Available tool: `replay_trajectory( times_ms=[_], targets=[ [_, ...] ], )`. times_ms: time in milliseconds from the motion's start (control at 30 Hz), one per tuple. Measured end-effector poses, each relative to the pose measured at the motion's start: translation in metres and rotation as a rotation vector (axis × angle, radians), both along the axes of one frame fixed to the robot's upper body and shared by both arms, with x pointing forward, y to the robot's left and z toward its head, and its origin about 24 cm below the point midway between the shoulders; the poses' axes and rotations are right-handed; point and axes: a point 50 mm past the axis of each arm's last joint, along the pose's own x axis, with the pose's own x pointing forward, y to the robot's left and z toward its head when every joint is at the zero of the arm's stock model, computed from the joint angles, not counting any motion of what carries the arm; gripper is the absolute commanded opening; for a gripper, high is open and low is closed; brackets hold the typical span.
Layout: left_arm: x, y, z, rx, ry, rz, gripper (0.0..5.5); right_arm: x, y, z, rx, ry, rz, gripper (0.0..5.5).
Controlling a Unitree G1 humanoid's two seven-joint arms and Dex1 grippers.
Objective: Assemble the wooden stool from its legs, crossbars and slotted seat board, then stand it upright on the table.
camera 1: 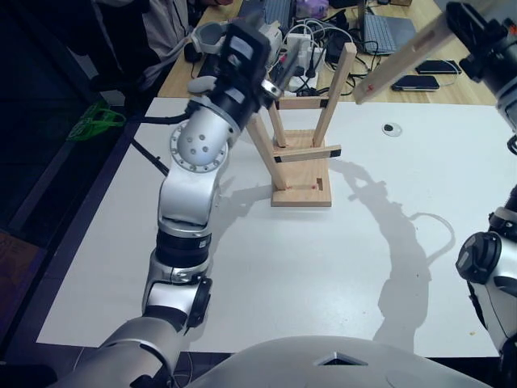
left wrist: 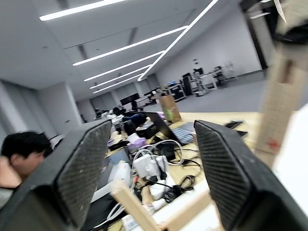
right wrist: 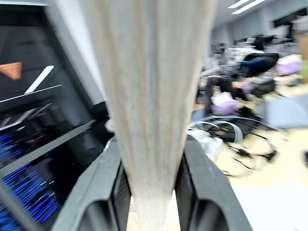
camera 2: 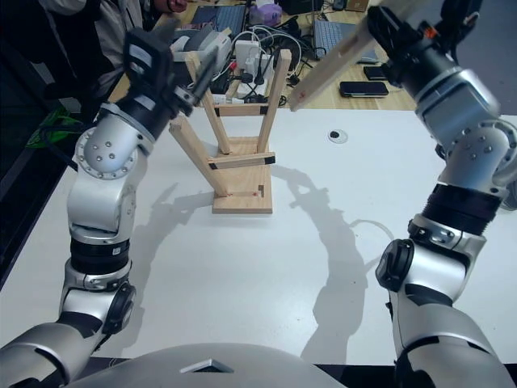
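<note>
The partly built stool stands upside down on the white table: its seat board (camera 1: 300, 191) lies flat, with legs (camera 1: 334, 93) rising from it and joined by crossbars (camera 1: 307, 153). My left gripper (camera 2: 196, 63) hovers open at the top of the slanted left leg (camera 2: 198, 149). That leg's tip (left wrist: 132, 204) sits low between the wide-apart fingers (left wrist: 82, 168). My right gripper (camera 2: 396, 32) is raised at the far right, shut on a loose wooden leg (camera 2: 331, 69). This leg (right wrist: 151, 96) slants down toward the stool, its tip close to the upright leg.
A small whitish round disc (camera 1: 392, 128) with a dark spot lies on the table at the far right. Behind the table a wooden desk (camera 1: 452, 93) carries laptops, phones (camera 1: 415, 82), a power strip and cables. The near half of the table (camera 1: 307, 283) is bare.
</note>
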Motion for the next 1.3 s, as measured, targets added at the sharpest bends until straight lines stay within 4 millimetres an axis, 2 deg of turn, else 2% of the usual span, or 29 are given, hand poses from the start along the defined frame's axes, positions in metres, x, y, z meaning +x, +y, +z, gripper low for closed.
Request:
replay_trajectory(
  times_ms=[100, 167, 267, 433, 633, 767, 967, 1133, 1300],
  targets=[
    [0.004, 0.013, 0.007, -0.138, 0.000, 0.094, 3.16, -0.017, -0.003, -0.029, 0.042, 0.112, -0.070, 0.99],
    [0.008, 0.021, 0.003, -0.243, 0.043, 0.150, 3.16, -0.030, 0.009, -0.050, 0.080, 0.177, -0.063, 0.99],
    [0.010, 0.022, -0.004, -0.322, 0.106, 0.169, 3.16, -0.044, 0.027, -0.066, 0.142, 0.228, -0.036, 0.99],
    [0.013, 0.026, -0.025, -0.437, 0.274, 0.204, 3.16, -0.051, 0.045, -0.066, 0.163, 0.231, 0.015, 0.99],
    [0.012, 0.020, -0.047, -0.492, 0.432, 0.240, 3.16, -0.051, 0.046, -0.069, 0.162, 0.241, -0.014, 0.99],
    [0.012, 0.020, -0.048, -0.515, 0.443, 0.259, 3.16, -0.052, 0.043, -0.072, 0.154, 0.243, -0.051, 0.99],
    [0.013, 0.021, -0.048, -0.540, 0.460, 0.255, 3.16, -0.052, 0.035, -0.094, 0.156, 0.302, -0.120, 0.99],
    [0.017, 0.019, -0.048, -0.546, 0.464, 0.256, 3.16, -0.050, 0.041, -0.106, 0.181, 0.308, -0.115, 0.99],
    [0.021, 0.016, -0.046, -0.540, 0.466, 0.253, 3.16, -0.047, 0.046, -0.108, 0.194, 0.291, -0.094, 0.99]
  ],
)
